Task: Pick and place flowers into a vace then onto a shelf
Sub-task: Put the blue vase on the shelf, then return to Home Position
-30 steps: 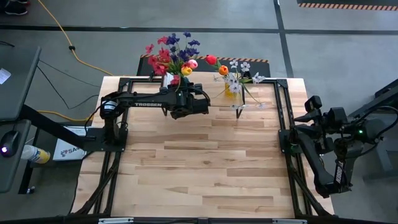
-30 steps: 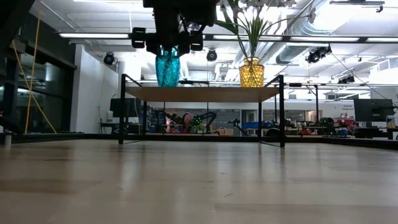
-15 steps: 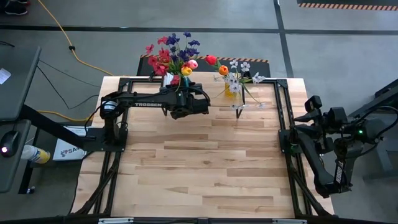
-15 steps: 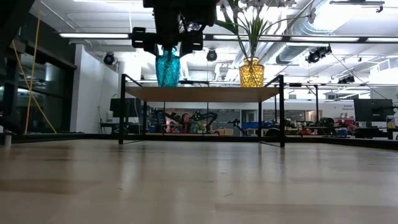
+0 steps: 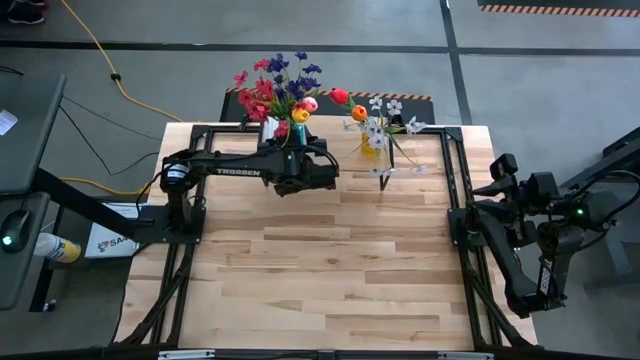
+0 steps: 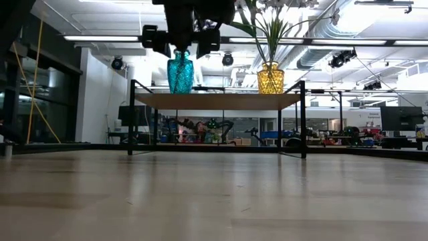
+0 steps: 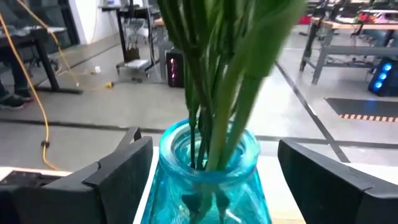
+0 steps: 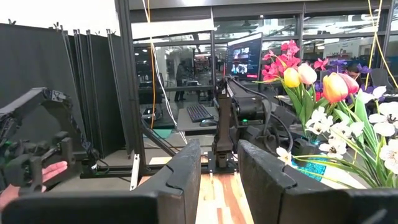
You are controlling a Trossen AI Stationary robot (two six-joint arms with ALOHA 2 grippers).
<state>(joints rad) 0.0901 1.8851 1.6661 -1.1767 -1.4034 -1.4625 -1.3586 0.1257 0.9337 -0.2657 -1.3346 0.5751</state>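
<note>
The flowers, red, purple, pink and yellow, stand in a teal glass vase whose base rests on the shelf at the table's far edge. Their green stems rise out of the vase's mouth. My left gripper is open and held level. Its fingers stand on either side of the vase's neck, with a gap showing on each side. My right gripper waits, folded back at the table's right edge, with a narrow gap between its fingers and nothing in it.
A yellow vase with white flowers stands on the same shelf, to the right of the teal one. The shelf's black legs stand on the plank tabletop. A black frame runs along both sides of the table.
My left gripper has opened: its fingers have spread away from the teal vase's neck and let it go. The hand itself has stayed in place. The vase stands upright on the shelf as before.
</note>
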